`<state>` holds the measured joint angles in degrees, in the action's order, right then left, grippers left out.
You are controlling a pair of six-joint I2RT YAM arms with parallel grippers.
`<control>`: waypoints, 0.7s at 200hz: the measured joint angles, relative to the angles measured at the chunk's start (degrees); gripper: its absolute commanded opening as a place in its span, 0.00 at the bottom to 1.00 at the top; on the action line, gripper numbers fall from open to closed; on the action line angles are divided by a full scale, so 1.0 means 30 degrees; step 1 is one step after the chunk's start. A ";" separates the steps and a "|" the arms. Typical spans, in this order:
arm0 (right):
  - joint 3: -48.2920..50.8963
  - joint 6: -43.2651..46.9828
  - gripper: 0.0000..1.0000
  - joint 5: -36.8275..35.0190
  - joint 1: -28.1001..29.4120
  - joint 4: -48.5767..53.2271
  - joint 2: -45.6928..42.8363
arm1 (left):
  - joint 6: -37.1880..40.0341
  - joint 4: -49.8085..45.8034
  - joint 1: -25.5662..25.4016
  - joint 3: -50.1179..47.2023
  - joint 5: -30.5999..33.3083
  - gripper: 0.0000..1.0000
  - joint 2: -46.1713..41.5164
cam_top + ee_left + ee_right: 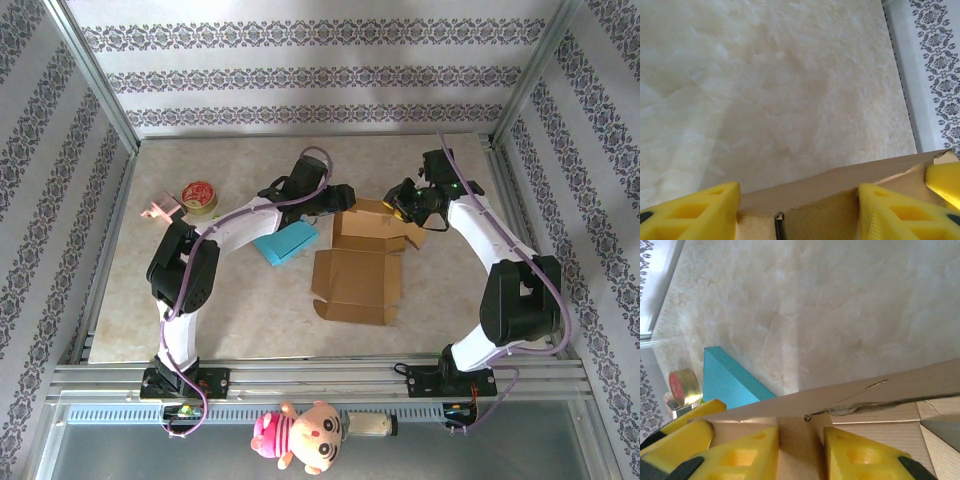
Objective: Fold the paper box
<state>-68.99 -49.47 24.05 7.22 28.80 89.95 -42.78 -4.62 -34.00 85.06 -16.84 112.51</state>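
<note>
Yellow fingers point(752, 452) of the right gripper point(801, 440) are set narrowly astride a one-o'clock flap point(792, 422) of the mid-table brown cardboard box point(362, 262), grip untellable, the left gripper point(799, 195) closing around a flap at eleven; rear-flap folding is judged underway, a firm pinch needed next.

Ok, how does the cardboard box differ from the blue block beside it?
The cardboard box is brown, the blue block turquoise. The box is larger and spread open with creased flaps; the block is a plain closed slab. Both lie on the table.
</note>
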 measured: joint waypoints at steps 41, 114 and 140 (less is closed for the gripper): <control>0.0845 0.0313 0.56 0.0058 -0.0124 -0.0029 -0.0765 | 0.0000 0.0226 -0.0087 -0.0284 -0.0277 0.57 -0.0153; 0.8444 0.1100 0.51 -0.3563 -0.0109 -0.0882 -0.7985 | 0.0517 0.0277 -0.0182 -0.0903 -0.0328 0.56 -0.0670; 1.1052 0.1107 0.55 -0.4459 0.0350 -0.3249 -0.7497 | 0.0663 0.0277 -0.0255 -0.0896 -0.0321 0.56 -0.0670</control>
<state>-35.83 -46.15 10.68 8.27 19.05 67.46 -40.80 -3.79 -34.76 82.37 -17.80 110.50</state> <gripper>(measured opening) 0.521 0.558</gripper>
